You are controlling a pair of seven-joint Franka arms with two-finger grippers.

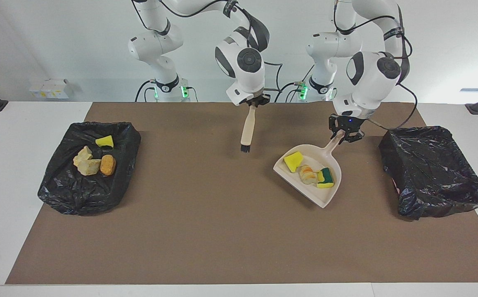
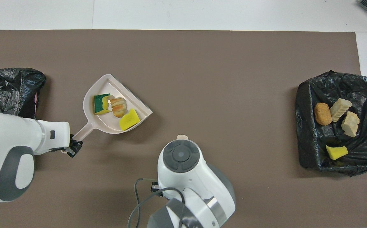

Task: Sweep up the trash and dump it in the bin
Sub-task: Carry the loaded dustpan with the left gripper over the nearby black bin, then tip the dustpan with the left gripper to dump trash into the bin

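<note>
Left gripper (image 1: 345,135) grips the dustpan (image 1: 311,183) handle; two sponge chunks (image 1: 308,172) and a bread piece lie inside, its open lip toward the table's edge farthest from the robots. Right gripper (image 1: 253,103) clamps the brush (image 1: 247,131), bristles down.

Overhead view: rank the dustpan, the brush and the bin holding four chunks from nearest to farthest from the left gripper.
From the left gripper:
1. Dustpan, its handle in that gripper's grip.
2. Brush, mid-table, held by the right gripper.
3. Bin with four chunks, at the right arm's end of the table.
</note>
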